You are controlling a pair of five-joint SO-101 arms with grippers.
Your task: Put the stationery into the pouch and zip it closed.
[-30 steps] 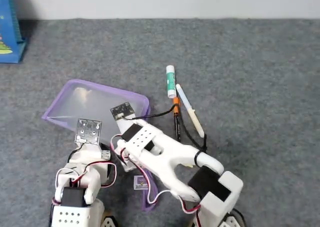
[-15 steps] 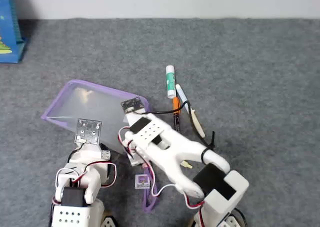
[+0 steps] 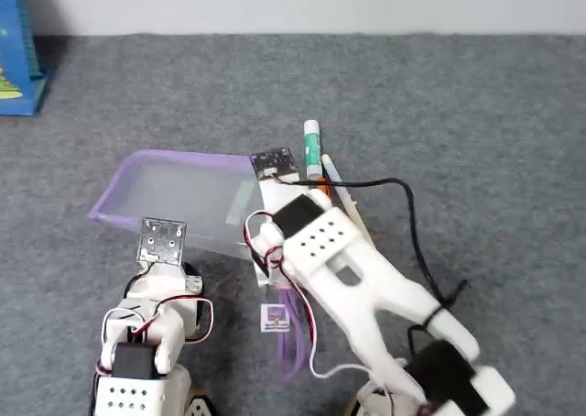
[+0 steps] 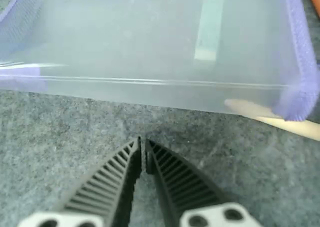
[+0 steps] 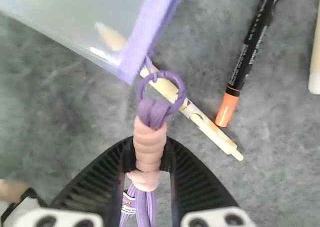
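Grey felt (image 3: 476, 114) covers the table; my right gripper (image 5: 149, 144) pinches the pouch (image 3: 174, 191) by its purple pull cord (image 5: 150, 112), while my left gripper (image 4: 143, 144) hangs closed and empty near the front edge.

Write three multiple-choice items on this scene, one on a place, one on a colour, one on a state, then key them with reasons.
1. Relative to the pouch, the orange-capped marker lies: A) inside it B) on the grey mat beside it C) on top of it.
2. The pouch's trim is: A) green B) purple C) red.
3. The right pincer is: A) open, holding nothing B) shut on the marker C) shut on the pull cord.
Key: 1 B, the marker lies bare on the mat; 2 B, purple edging frames the clear wall; 3 C, it clamps the pink bead on the cord.
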